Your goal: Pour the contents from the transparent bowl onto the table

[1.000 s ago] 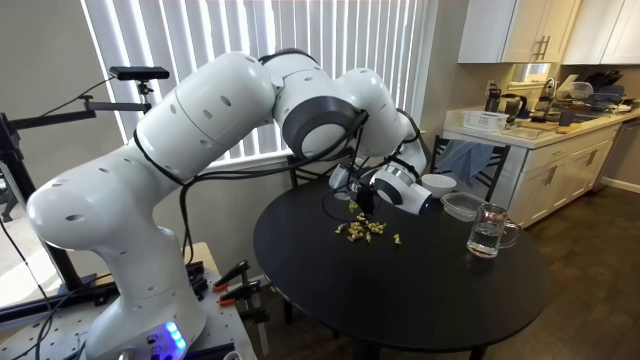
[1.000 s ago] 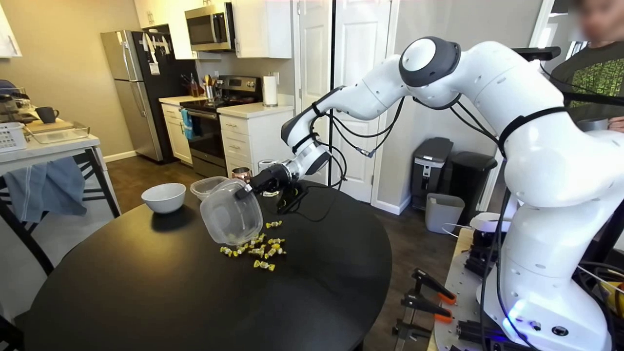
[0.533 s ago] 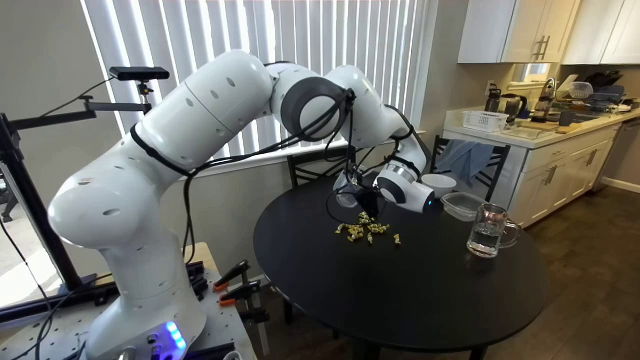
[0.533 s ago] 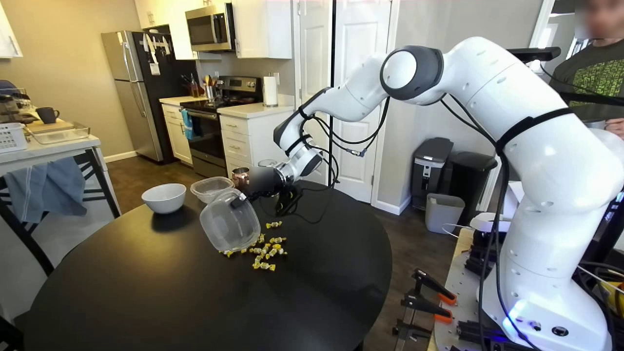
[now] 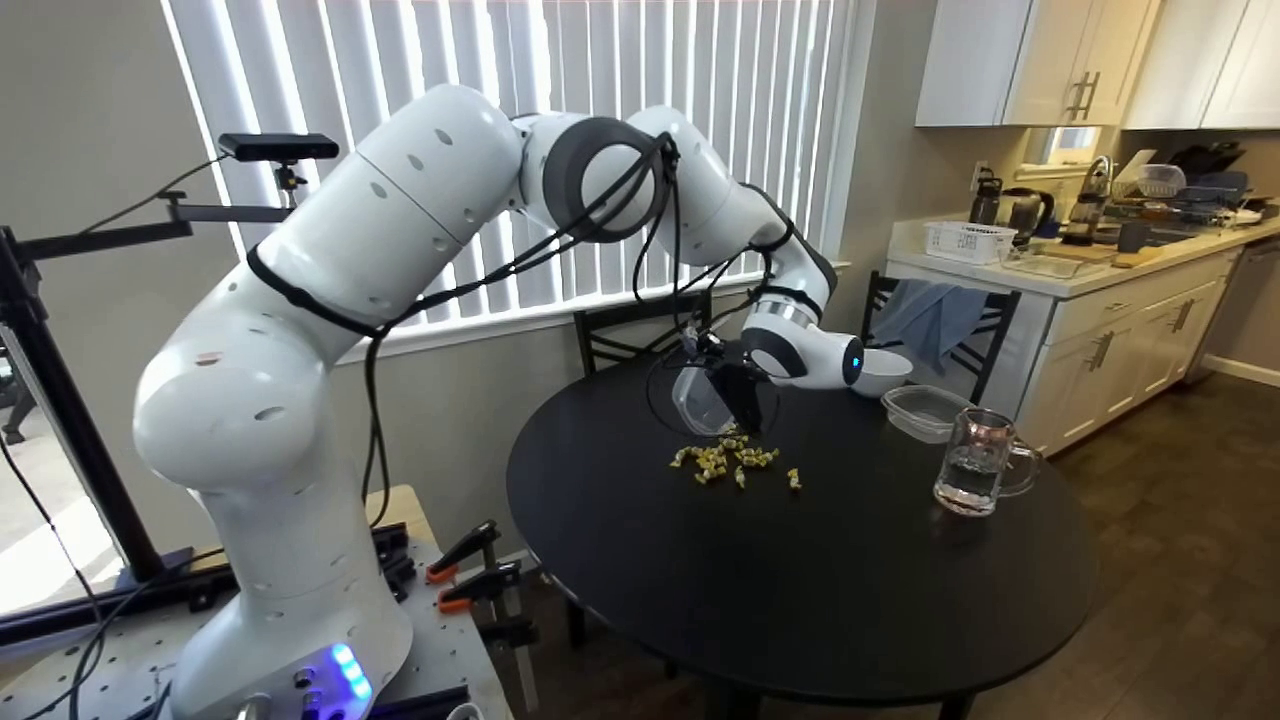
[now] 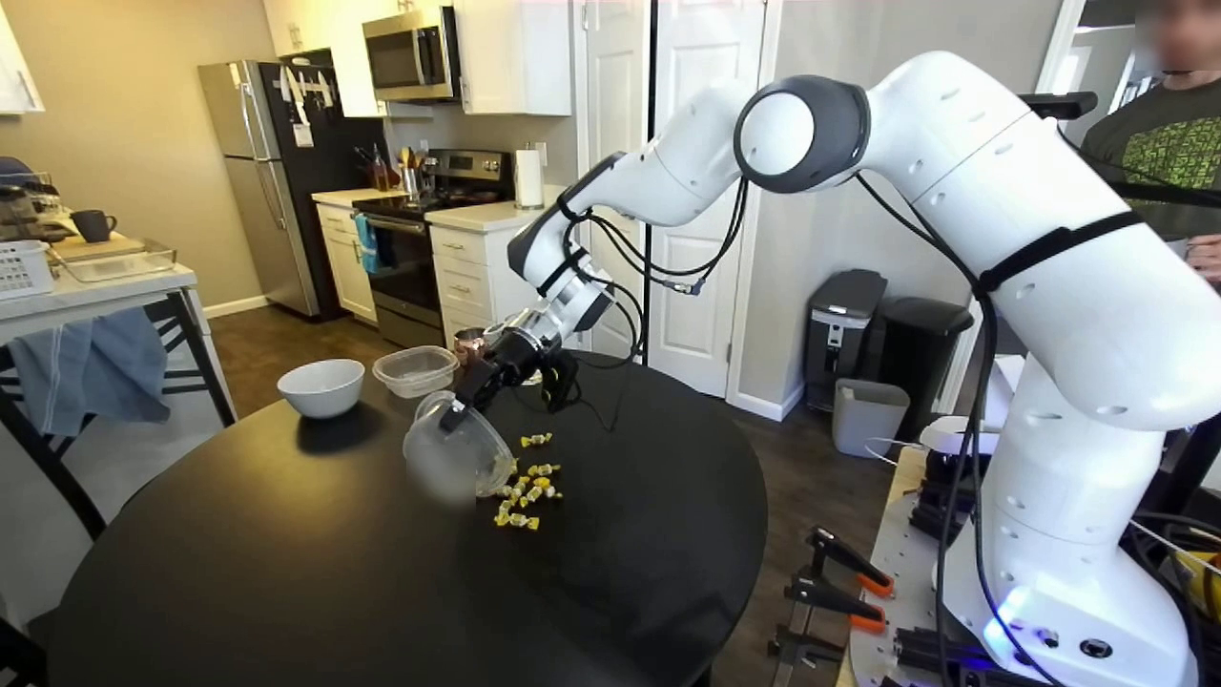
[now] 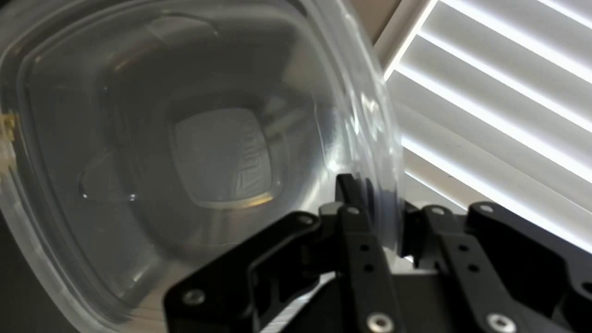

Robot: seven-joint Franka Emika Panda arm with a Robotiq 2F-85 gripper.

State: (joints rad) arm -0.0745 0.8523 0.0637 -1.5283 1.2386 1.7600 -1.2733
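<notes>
over the black desk (image 5: pixel 820 580) by the blinds (image 5: pixel 580 50), the tool (image 7: pixel 380 208), pinching the tilted transparent bowl (image 7: pixel 217 152), has dipped nearer the scattered yellow candies (image 6: pixel 535 493); pouring looks finished.

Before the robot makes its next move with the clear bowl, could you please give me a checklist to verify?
1. Pincer closed on the bowl: ok.
2. Candies on the table: ok, scattered loosely.
3. Bottom of the bowl without candies: ok in the wrist view.
4. Edge of the bowl without candies: cannot tell, a yellow bit shows there.
5. Bowl lifted off the table: cannot tell.
6. Bowl upright: not ok, tilted.
</notes>
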